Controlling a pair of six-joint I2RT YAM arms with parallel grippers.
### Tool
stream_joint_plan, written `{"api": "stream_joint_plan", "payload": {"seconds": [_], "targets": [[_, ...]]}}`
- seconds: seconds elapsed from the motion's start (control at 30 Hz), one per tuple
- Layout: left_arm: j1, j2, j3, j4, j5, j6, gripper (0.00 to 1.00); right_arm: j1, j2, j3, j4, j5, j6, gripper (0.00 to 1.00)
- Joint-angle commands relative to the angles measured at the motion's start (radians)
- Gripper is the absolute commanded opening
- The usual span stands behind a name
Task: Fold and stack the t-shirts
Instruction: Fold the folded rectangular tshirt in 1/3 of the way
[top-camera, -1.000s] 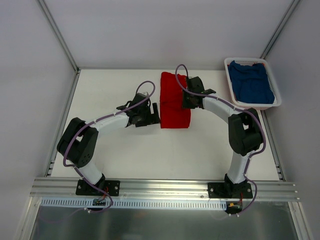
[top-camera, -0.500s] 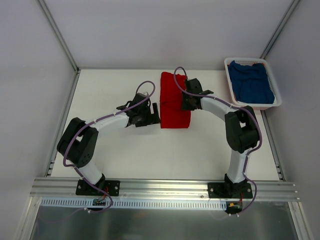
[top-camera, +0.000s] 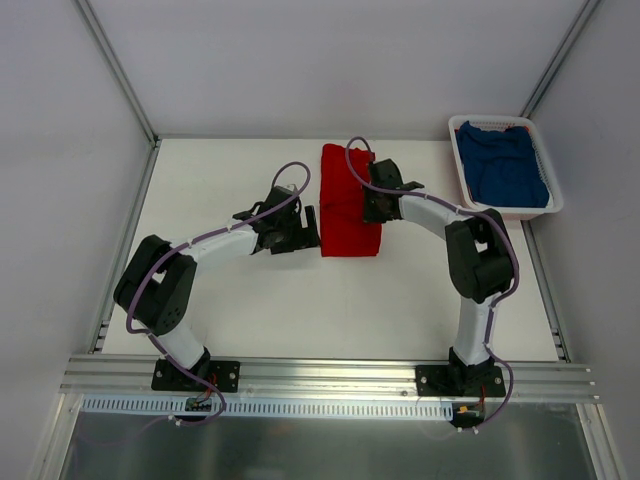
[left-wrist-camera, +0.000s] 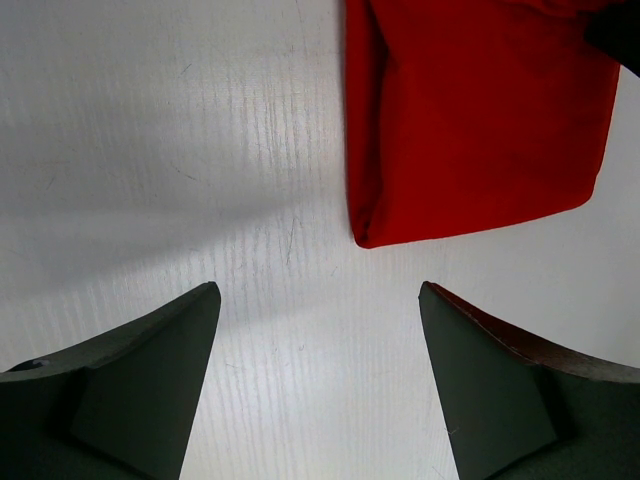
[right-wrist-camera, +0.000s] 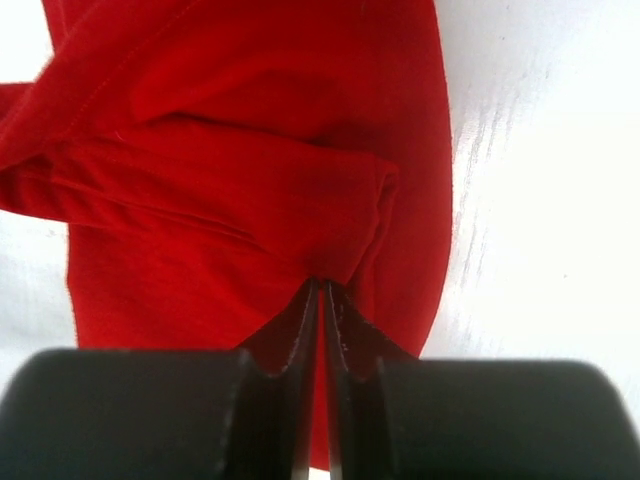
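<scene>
From above, the red t-shirt lies folded into a tall narrow rectangle on the white desk, toward the far middle, between the two arms. The left hand sits just beside the shirt's near-left corner, low over the desk. The right hand is over the shirt's right edge, about halfway along it. In the far right corner stands a white slatted basket, and the blue t-shirt lies bunched inside it, well apart from the red one. In the left wrist view, the left hand is spread wide, its two dark fingers far apart with only bare desk between them, holding nothing. The near corner of the red t-shirt lies just beyond the gap between the fingertips and to its right, its folded edge rounded and doubled, apart from both fingers. In the right wrist view, the right hand is drawn narrow, its two fingers almost meeting with only a thin slit between them. They are pinched on a raised fold of the red t-shirt, where the cloth puckers into creases right at the tips. The rest of the shirt spreads out flat beyond, with a stitched seam at the upper left, and bare desk shows to the right.
</scene>
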Motion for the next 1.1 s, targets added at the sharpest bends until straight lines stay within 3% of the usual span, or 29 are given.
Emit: {"api": "stream_joint_plan", "payload": {"seconds": [0.0, 0.07, 0.67, 1.07], "targets": [[-0.012, -0.038, -0.01, 0.015, -0.015, -0.002, 0.82, 0.006, 0.012, 0.043, 0.031, 0.007, 0.0, 0.04], [-0.01, -0.04, -0.013, 0.015, -0.016, -0.002, 0.82, 0.006, 0.016, 0.049, 0.031, 0.007, -0.004, 0.0], [-0.01, -0.049, -0.022, 0.015, -0.011, -0.007, 0.82, -0.023, -0.021, 0.17, -0.012, 0.049, -0.036, 0.0], [-0.013, -0.067, -0.05, 0.014, -0.007, -0.004, 0.82, -0.108, 0.221, 0.378, -0.03, 0.046, 0.012, 0.01]]}}
